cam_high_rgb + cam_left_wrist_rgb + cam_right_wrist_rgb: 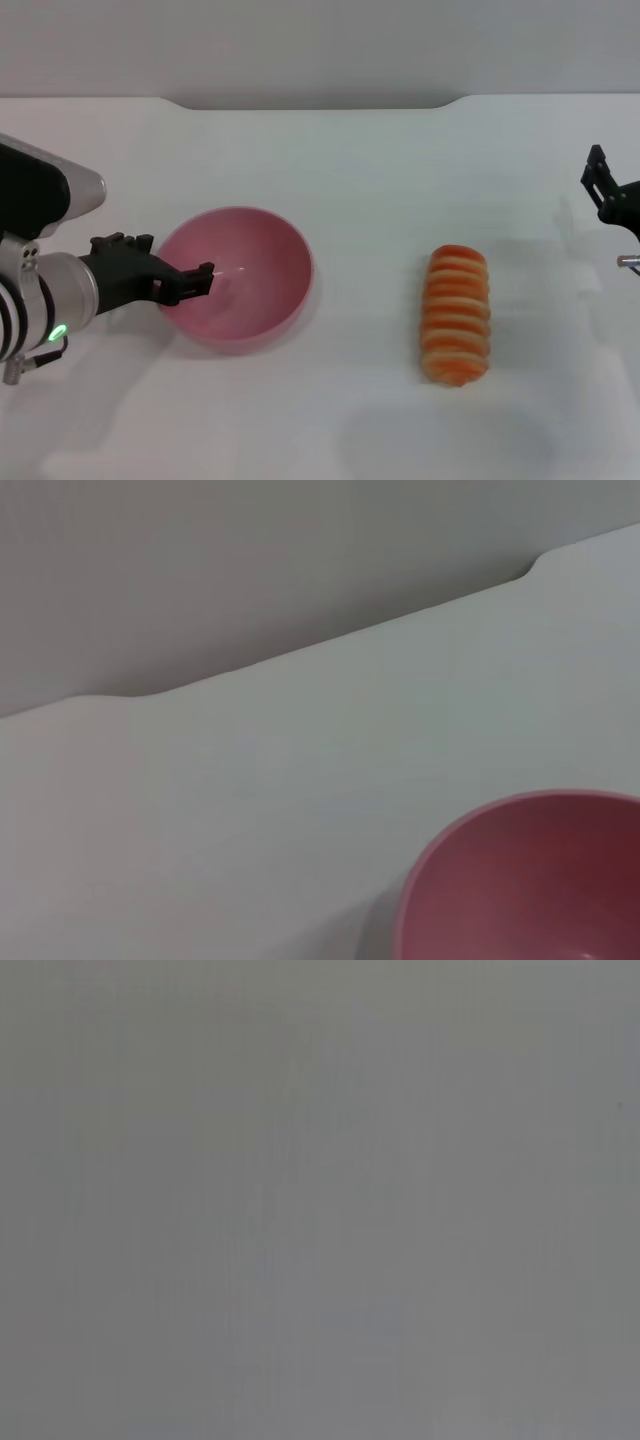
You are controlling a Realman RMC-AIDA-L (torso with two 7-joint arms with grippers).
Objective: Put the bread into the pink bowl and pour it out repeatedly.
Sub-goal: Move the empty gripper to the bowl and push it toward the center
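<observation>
The pink bowl (240, 275) stands upright and empty on the white table, left of the middle. It also shows in the left wrist view (530, 880). My left gripper (192, 281) reaches in from the left and is open at the bowl's left rim, one finger inside the bowl. The bread (457, 313), an orange and cream striped loaf, lies on the table to the right of the bowl, well apart from it, striped side up. My right gripper (603, 187) is parked at the far right edge, away from the bread.
The white table (350, 180) ends at a back edge with a grey wall behind it. The right wrist view shows only plain grey.
</observation>
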